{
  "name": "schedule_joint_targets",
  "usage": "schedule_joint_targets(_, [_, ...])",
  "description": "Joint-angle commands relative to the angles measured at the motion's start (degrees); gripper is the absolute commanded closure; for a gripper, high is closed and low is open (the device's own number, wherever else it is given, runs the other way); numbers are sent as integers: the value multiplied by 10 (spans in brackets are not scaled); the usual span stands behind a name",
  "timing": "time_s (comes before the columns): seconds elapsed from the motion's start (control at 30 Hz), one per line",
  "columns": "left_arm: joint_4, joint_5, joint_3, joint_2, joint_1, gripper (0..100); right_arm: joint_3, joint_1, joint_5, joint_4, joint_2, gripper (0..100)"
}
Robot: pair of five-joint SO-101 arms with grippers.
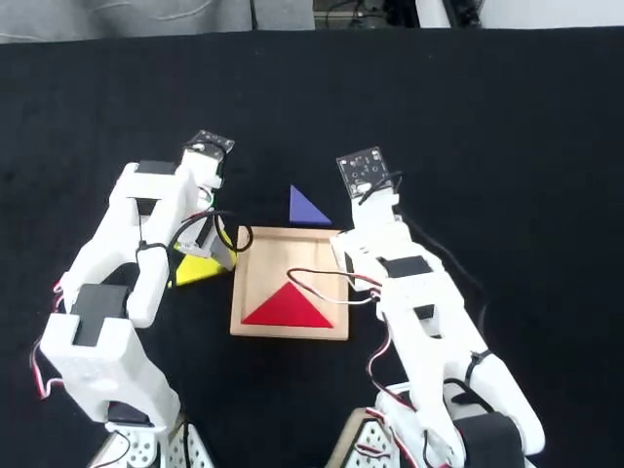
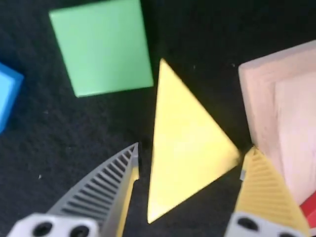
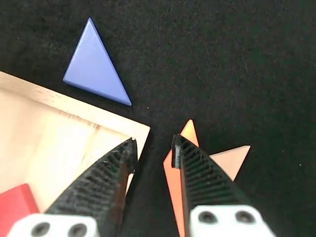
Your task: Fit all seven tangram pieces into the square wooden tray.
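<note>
Inside the wooden tray [image 1: 261, 271] lies one red triangle [image 1: 289, 308], left end effector [image 2: 192, 149] is released around one yellow triangle [image 2: 180, 138], right end effector [image 3: 153, 139] released and empty.

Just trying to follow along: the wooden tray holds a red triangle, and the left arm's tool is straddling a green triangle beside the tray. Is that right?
Not quite. The left tool straddles a yellow triangle, not a green one, as the left wrist view shows; the green square lies farther off. The red triangle does lie in the wooden tray.
</note>
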Motion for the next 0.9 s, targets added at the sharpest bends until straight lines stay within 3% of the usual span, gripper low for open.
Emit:
schedule_joint_targets(0.0, [-37,-9,0,-4,-51,673,-1,5,4,-11,-20,871])
schedule_joint_targets(0.27, [-38,-47,-4,-4,-115,673,-2,5,4,-11,-20,871])
schedule_joint_targets(0.37, [-42,-55,-6,-4,-101,670,-2,5,4,-11,-20,871])
schedule_joint_targets(0.53, [-42,-141,-24,-2,-64,668,0,5,4,-11,-20,871])
schedule_joint_targets(0.73, [-38,-267,-43,2,-65,668,0,5,4,-11,-20,871])
schedule_joint_targets(0.87, [-41,-254,-34,2,-62,668,-1,5,5,-11,-20,871])
